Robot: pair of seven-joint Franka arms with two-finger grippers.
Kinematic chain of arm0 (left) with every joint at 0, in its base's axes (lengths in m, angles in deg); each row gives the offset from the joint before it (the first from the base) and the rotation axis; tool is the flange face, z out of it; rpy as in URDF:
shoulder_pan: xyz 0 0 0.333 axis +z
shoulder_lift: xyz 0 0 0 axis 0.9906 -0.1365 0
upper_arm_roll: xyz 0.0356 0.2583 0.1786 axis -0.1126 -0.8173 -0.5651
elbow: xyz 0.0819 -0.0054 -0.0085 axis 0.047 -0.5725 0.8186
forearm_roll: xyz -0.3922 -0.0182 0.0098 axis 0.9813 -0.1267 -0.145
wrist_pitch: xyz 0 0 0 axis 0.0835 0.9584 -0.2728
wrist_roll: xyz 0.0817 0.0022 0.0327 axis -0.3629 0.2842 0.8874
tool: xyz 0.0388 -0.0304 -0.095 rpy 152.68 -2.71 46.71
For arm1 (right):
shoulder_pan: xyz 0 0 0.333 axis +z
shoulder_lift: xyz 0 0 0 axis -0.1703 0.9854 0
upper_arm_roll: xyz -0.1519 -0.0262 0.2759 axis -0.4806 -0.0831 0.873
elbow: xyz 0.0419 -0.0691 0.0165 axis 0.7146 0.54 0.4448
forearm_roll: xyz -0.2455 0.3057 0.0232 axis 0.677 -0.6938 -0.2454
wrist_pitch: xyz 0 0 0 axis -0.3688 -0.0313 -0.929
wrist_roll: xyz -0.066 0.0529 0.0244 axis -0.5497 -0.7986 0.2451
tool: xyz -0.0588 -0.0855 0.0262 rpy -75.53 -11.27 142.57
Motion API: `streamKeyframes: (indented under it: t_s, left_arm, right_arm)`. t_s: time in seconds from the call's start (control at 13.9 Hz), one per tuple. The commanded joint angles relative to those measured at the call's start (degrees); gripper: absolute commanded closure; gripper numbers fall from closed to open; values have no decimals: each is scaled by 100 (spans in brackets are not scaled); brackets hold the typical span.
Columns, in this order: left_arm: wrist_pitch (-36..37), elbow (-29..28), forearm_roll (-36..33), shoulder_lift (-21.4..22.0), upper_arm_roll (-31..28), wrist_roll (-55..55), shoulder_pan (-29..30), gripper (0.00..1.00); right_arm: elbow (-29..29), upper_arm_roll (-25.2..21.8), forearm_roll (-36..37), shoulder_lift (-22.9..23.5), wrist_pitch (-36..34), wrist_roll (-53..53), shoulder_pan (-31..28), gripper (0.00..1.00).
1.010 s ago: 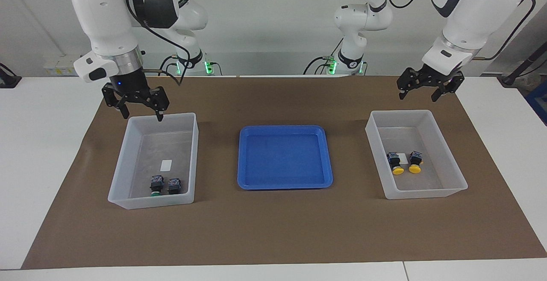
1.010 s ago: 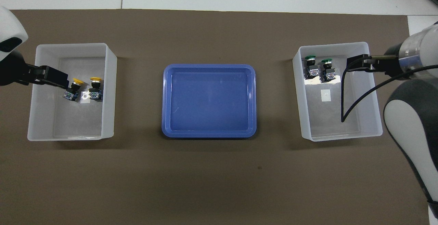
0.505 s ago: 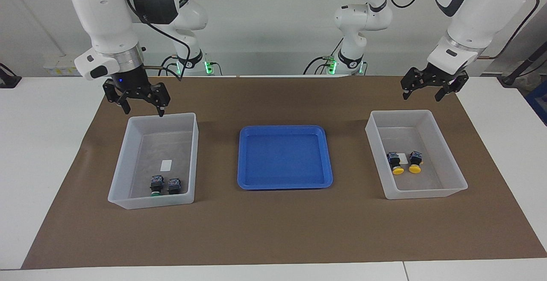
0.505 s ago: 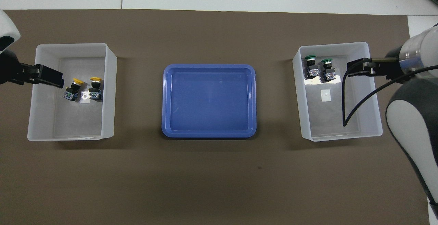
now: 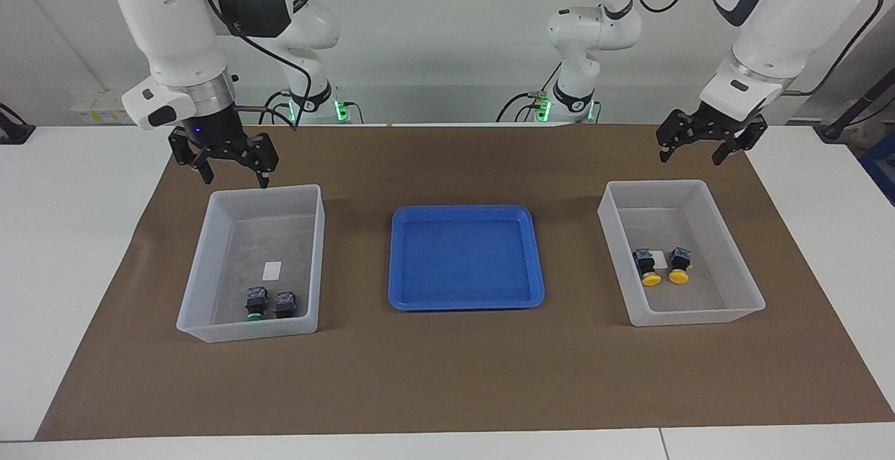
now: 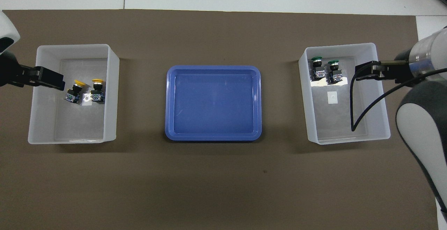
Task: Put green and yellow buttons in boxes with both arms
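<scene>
Two green buttons lie side by side in the translucent box at the right arm's end, by its wall farthest from the robots; they also show in the overhead view. Two yellow buttons lie side by side in the alike box at the left arm's end, also seen in the overhead view. My right gripper is open and empty, above the green box's outer side. My left gripper is open and empty, above the yellow box's outer side.
A shallow blue tray lies empty on the brown mat between the two boxes. Each box has a small white label on its floor. White table surface borders the mat.
Both grippers have barely moved. The buttons have not moved.
</scene>
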Motion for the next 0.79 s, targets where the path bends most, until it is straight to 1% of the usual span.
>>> streamKeyframes:
  t_s: [0.0,0.14,0.29,0.43,0.72]
  left_arm:
    - [-45,-215,-9,185,29,37,38,0]
    - [-45,-215,-9,185,29,37,38,0]
    - [-36,-215,-9,185,29,37,38,0]
    - [-36,-215,-9,185,29,37,38,0]
    - [-36,-215,-9,185,29,37,38,0]
  right_arm:
    - [-20,-379,-128,-104,-152,-160,353,0]
    - [-29,-643,-128,-113,-213,-151,687,0]
    - [-29,-679,-128,-122,-240,-142,785,0]
    - [-20,-880,-128,-122,-248,-133,1039,0]
    - [-55,-943,-154,-122,-450,-125,1093,0]
